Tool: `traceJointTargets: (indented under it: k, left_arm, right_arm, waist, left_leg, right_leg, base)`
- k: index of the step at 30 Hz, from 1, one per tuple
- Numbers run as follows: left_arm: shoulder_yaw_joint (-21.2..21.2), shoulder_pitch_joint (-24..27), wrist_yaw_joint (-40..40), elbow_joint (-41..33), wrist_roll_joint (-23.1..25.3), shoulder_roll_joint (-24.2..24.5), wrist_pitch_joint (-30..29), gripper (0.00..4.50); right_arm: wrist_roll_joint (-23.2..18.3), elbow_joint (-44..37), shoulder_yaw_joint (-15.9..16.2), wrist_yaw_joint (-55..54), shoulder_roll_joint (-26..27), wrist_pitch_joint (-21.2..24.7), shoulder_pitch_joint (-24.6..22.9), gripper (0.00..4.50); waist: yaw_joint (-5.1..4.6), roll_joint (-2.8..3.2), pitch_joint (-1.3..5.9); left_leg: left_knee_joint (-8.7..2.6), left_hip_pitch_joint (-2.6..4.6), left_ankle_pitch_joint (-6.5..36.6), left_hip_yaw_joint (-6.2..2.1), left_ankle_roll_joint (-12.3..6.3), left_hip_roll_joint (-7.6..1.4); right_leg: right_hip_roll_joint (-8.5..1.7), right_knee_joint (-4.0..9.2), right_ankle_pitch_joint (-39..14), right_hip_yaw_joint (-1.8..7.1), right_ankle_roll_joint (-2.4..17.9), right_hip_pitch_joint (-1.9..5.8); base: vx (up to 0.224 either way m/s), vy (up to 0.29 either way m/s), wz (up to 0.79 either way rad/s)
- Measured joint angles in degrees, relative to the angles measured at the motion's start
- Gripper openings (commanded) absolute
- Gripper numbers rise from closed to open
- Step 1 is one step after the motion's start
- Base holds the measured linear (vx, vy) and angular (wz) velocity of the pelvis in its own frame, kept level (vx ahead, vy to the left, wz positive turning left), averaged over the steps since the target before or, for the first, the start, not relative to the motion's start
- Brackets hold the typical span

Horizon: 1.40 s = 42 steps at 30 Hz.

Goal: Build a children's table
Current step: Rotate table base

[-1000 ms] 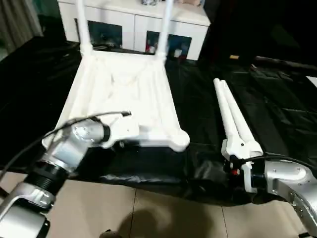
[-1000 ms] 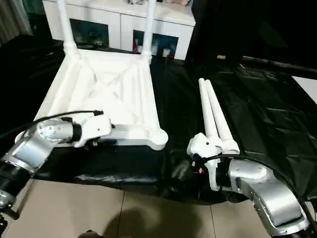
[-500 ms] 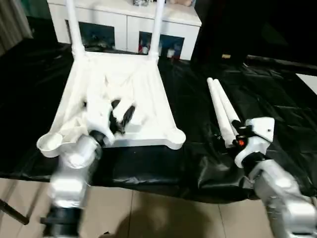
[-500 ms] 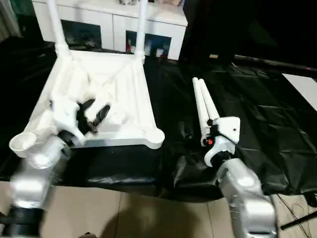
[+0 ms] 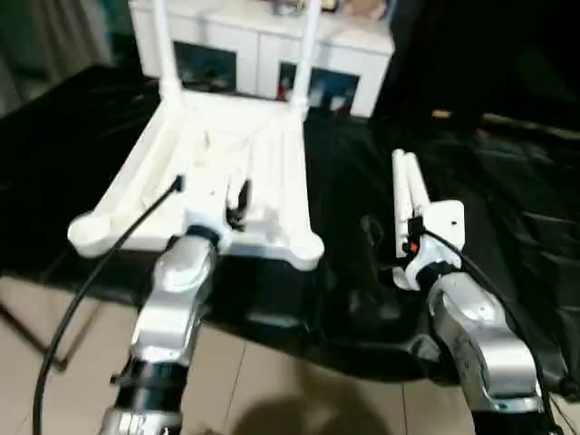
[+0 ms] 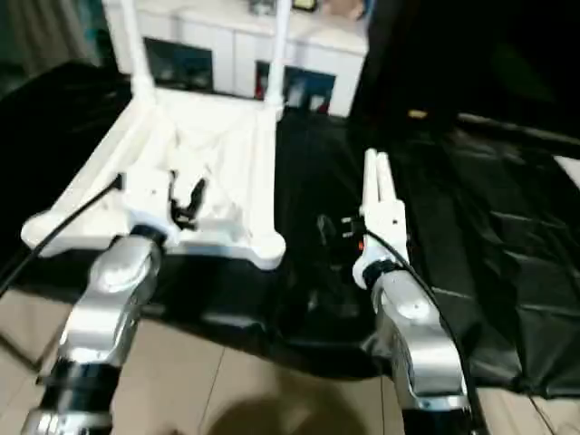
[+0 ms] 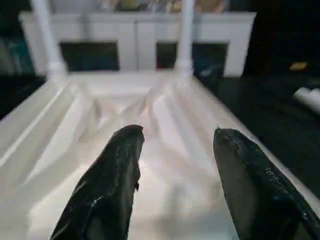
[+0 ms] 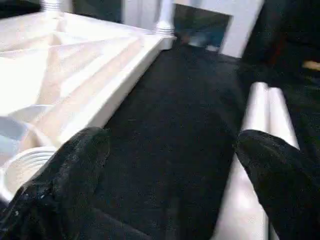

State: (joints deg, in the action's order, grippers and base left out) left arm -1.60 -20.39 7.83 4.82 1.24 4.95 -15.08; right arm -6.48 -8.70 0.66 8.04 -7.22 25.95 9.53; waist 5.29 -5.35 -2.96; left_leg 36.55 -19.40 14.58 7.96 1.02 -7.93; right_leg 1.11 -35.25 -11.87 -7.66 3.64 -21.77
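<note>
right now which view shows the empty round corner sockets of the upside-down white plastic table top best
The left eye view: both near sockets of the white plastic table top show, unfilled. The right eye view shows the same pair. The right wrist view shows one threaded socket close up; the left wrist view shows only ribs.

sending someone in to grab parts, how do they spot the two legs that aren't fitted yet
Start at the big black-sheeted work table. The upside-down white table top lies on its left part, with two legs already standing upright in its far corners. The loose legs lie flat, side by side and touching, to the right of that top on bare black sheet, just ahead of the right gripper.
</note>
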Motion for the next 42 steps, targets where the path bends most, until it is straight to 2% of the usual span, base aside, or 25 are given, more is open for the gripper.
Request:
traceJointTargets:
  k: [2,4,7,8,9,10,12,14,17,21,23,24,28,29,30,32,33,34,35,36,37,38,40,41,42]
  left_arm:
    - [-0.50,0.01,0.81,0.00,-1.01,0.09,-0.72,2.63]
    - [-0.65,-0.08,1.43,-0.09,-1.59,-0.19,-1.19,2.63]
    - [-0.91,-0.22,1.93,-0.07,-1.69,0.46,-1.75,2.63]
    - [-0.97,-0.26,1.94,-0.06,-1.71,0.63,-1.98,2.63]
    - [-1.05,-0.34,1.96,-0.06,-1.75,0.93,-2.06,2.63]
    - [-1.33,-0.38,2.00,-0.08,-1.93,1.34,-2.11,2.63]
    - [-1.43,-0.47,2.08,-0.09,-2.66,1.30,-2.33,2.63]
    - [-0.78,-0.51,2.59,-0.08,-2.88,1.08,-2.58,2.63]
    - [-1.17,-0.63,2.96,-0.09,-3.30,1.44,-2.98,2.63]
    - [-1.99,-0.86,3.21,-0.07,-3.62,2.34,-3.53,2.63]
    - [-1.90,-1.26,3.27,-0.06,-3.80,2.43,-3.54,2.63]
    - [-1.66,-1.30,3.47,-0.06,-3.86,2.44,-3.53,2.63]
    - [-1.79,-1.64,3.89,-0.06,-3.86,3.03,-3.54,2.63]
    - [-1.78,-1.70,3.92,-0.07,-3.86,3.02,-3.53,2.63]
    - [-1.40,-1.96,4.05,-0.04,-3.87,2.77,-3.58,2.63]
    - [0.11,-2.36,4.46,-0.07,-4.04,2.14,-3.59,2.63]
    - [0.09,-2.22,4.46,-0.07,-4.08,2.30,-3.61,2.63]
    - [-0.35,-2.22,4.45,-0.13,-4.10,2.76,-3.61,2.63]
    - [-0.91,-1.98,4.44,-0.12,-4.12,3.23,-3.66,2.63]
    - [-1.54,-1.46,4.42,-0.05,-4.13,3.75,-3.75,2.63]
    - [-2.81,-1.43,4.35,0.10,-4.10,4.40,-3.92,2.63]
    - [-3.00,-1.43,4.36,-0.03,-4.11,4.38,-3.91,2.63]
    - [-2.99,-1.44,4.40,-0.16,-4.13,4.31,-3.94,2.63]
    - [-2.99,-1.43,4.41,-0.16,-4.14,4.27,-3.96,2.63]
    - [-2.88,-1.39,4.44,-0.21,-4.24,4.20,-4.07,2.63]
  right_arm:
    - [-0.08,0.01,-0.05,0.04,-0.07,0.02,-0.12,4.50]
    - [-0.08,0.04,-0.01,0.06,-0.02,0.03,-0.23,4.50]
    - [-0.08,0.16,0.42,0.07,0.43,0.05,-0.20,4.50]
    - [-0.09,0.16,0.62,0.09,0.63,0.05,-0.15,4.50]
    - [-0.09,0.16,0.77,0.07,0.84,0.05,-0.18,4.50]
    - [-0.09,0.22,0.90,0.05,0.88,0.06,-0.12,4.50]
    - [-0.08,0.23,0.43,-0.05,0.62,-0.01,0.09,4.50]
    - [-0.10,0.57,-0.24,-0.20,0.86,-0.01,0.13,4.50]
    - [-0.27,0.62,-0.11,-0.09,1.67,0.00,0.21,4.50]
    - [-0.45,0.64,0.28,-0.11,1.95,0.01,0.64,4.50]
    - [-0.51,0.64,-0.13,-0.29,1.93,0.18,0.55,4.50]
    - [-0.51,0.63,-0.16,-0.39,2.02,0.23,0.49,4.50]
    - [-0.74,0.42,-0.18,-0.38,2.63,0.68,0.48,4.50]
    - [-0.70,0.38,-0.23,-0.39,2.47,0.78,0.47,4.50]
    - [-0.61,0.39,-0.49,-0.56,2.00,0.86,0.19,4.50]
    - [-0.21,0.50,-1.37,-1.25,1.64,0.89,-0.27,4.50]
    - [-0.10,0.39,-1.42,-1.38,1.51,0.87,-0.10,4.50]
    - [-0.10,0.25,-1.38,-1.38,1.47,0.84,0.59,4.50]
    - [-0.08,0.31,-1.37,-1.40,1.93,0.84,0.79,4.50]
    - [-0.17,0.29,-0.24,-1.30,2.65,0.88,0.84,4.50]
    - [-0.16,-0.07,0.84,-1.16,2.99,0.87,1.06,4.50]
    - [-0.11,-0.07,0.85,-1.23,2.85,0.88,1.10,4.50]
    - [0.11,-0.08,0.84,-1.40,2.52,1.04,1.15,4.50]
    - [0.19,-0.10,0.84,-1.46,2.50,1.19,1.14,4.50]
    - [0.30,-0.41,0.79,-1.72,2.40,2.25,1.08,4.50]
  waist:
    - [0.90,-0.01,-0.12]
    - [1.71,0.49,-0.23]
    - [1.32,1.75,-0.45]
    - [1.15,1.65,-0.67]
    - [0.83,1.21,-0.99]
    - [0.70,0.40,-1.20]
    - [1.84,0.31,-1.07]
    - [2.33,0.98,-0.92]
    - [1.74,0.81,-0.69]
    - [1.97,0.73,-0.72]
    - [2.09,0.86,-0.81]
    - [2.09,0.96,-0.88]
    - [0.91,0.77,-0.80]
    - [1.21,0.69,-0.76]
    - [1.82,0.76,-0.82]
    - [2.74,0.91,-0.72]
    - [2.90,1.01,-0.56]
    - [2.74,2.42,-0.28]
    - [2.41,3.25,-0.43]
    - [1.76,2.97,-0.33]
    - [0.74,2.48,-0.22]
    - [0.60,2.42,-0.18]
    - [-0.39,1.88,-0.06]
    - [-0.89,1.21,-0.05]
    - [-1.62,-0.05,0.02]
  left_leg:
    - [-0.18,-0.08,-0.21,0.99,0.36,-0.31]
    - [-0.87,0.00,-0.23,0.99,0.39,-0.11]
    - [-1.94,0.81,-1.14,0.85,2.28,-2.19]
    - [-1.99,1.50,-1.27,1.30,2.56,-2.62]
    - [-1.95,2.20,-1.25,2.34,2.63,-2.56]
    - [-2.07,3.15,-1.04,3.63,2.95,-2.43]
    - [-2.16,2.86,-0.52,2.81,3.10,-1.87]
    - [-2.41,2.12,-1.05,2.41,3.54,-1.70]
    - [-2.36,1.77,-1.55,2.53,3.27,-1.79]
    - [-2.64,2.58,-0.36,4.73,4.06,-2.20]
    - [-2.62,3.74,0.58,4.92,4.23,-2.19]
    - [-2.72,5.00,1.25,4.93,4.38,-2.19]
    - [-3.31,7.82,3.16,6.04,4.47,-2.27]
    - [-3.24,7.82,3.63,6.39,4.67,-1.90]
    - [-1.23,7.13,4.13,4.17,4.47,-1.35]
    - [5.63,1.94,4.01,-0.79,4.33,0.57]
    - [5.50,-0.44,3.52,-2.01,4.92,1.27]
    - [0.93,-2.30,1.31,-3.17,3.96,0.67]
    - [1.34,-2.69,-1.48,-3.74,0.69,-0.14]
    - [1.64,-2.57,-0.74,-3.71,0.14,0.19]
    - [1.66,-2.26,-0.38,-3.71,-0.46,0.67]
    - [1.58,-1.93,-0.22,-3.60,-0.66,0.76]
    - [1.24,-1.46,-0.13,-3.21,-0.79,1.35]
    - [1.05,-1.13,-0.11,-2.81,-0.75,1.71]
    - [0.98,-0.75,0.00,-2.29,-0.56,2.27]
  right_leg:
    - [-0.24,-0.65,-0.49,0.31,1.04,-0.19]
    - [-0.21,-0.19,-0.34,0.42,0.79,-0.17]
    - [-0.21,2.33,0.15,-1.96,-0.63,1.43]
    - [-0.69,0.63,-0.52,-1.01,-0.85,1.81]
    - [-2.42,-1.30,-1.68,0.95,-0.26,1.87]
    - [-4.18,-2.70,-3.17,1.88,-0.86,1.78]
    - [-4.34,-2.62,-3.51,2.03,-1.01,2.27]
    - [-4.21,-2.37,-3.43,2.04,-1.16,1.79]
    - [-3.96,-2.16,-3.08,2.43,-1.01,1.23]
    - [-2.25,-1.98,-3.09,6.02,-0.90,1.02]
    - [-0.74,-1.43,-3.09,8.23,-0.90,1.65]
    - [0.07,-1.17,-3.10,9.55,-0.89,2.36]
    - [0.66,-1.83,-4.18,11.07,-0.57,2.68]
    - [1.13,-1.96,-4.44,12.06,-0.73,3.35]
    - [2.26,-1.68,-4.48,13.51,-0.77,3.73]
    - [2.73,-0.57,-4.21,13.67,-1.20,4.72]
    - [2.84,-0.23,-3.98,13.32,-1.56,5.09]
    - [4.07,-0.03,-4.31,12.09,-1.70,5.62]
    - [3.91,-1.13,-5.13,9.89,-1.86,5.63]
    - [2.19,-3.15,-5.91,7.43,-1.49,4.84]
    - [0.12,-7.48,-6.39,5.27,-1.82,3.09]
    - [-1.07,-8.53,-6.41,4.89,-1.97,2.20]
    - [-4.12,-7.08,-5.95,4.29,-2.85,0.52]
    - [-5.25,-4.65,-5.44,4.49,-3.38,0.32]
    - [-6.53,-2.42,-2.74,5.22,-5.53,1.03]
  base:
    - [-0.018,-0.090,0.22]
    - [-0.026,-0.056,0.07]
    - [0.000,0.000,0.00]
    - [0.000,0.000,0.00]
    - [0.000,0.000,0.00]
    - [0.000,0.000,0.00]
    - [0.080,-0.018,0.04]
    - [0.038,-0.002,0.00]
    - [0.070,0.023,0.06]
    - [0.065,0.028,-0.26]
    - [0.054,0.021,-0.30]
    - [0.075,0.014,-0.43]
    - [0.081,0.010,-0.41]
    - [0.146,0.014,-0.34]
    - [0.166,0.046,-0.27]
    - [0.116,0.060,-0.21]
    - [-0.130,0.078,-0.05]
    - [-0.130,0.078,-0.05]
    - [-0.157,0.094,-0.08]
    - [0.038,0.067,0.00]
    - [0.038,0.067,0.00]
    - [0.079,0.057,0.09]
    - [0.000,0.000,0.00]
    - [0.000,0.000,0.00]
    - [0.011,-0.092,0.03]
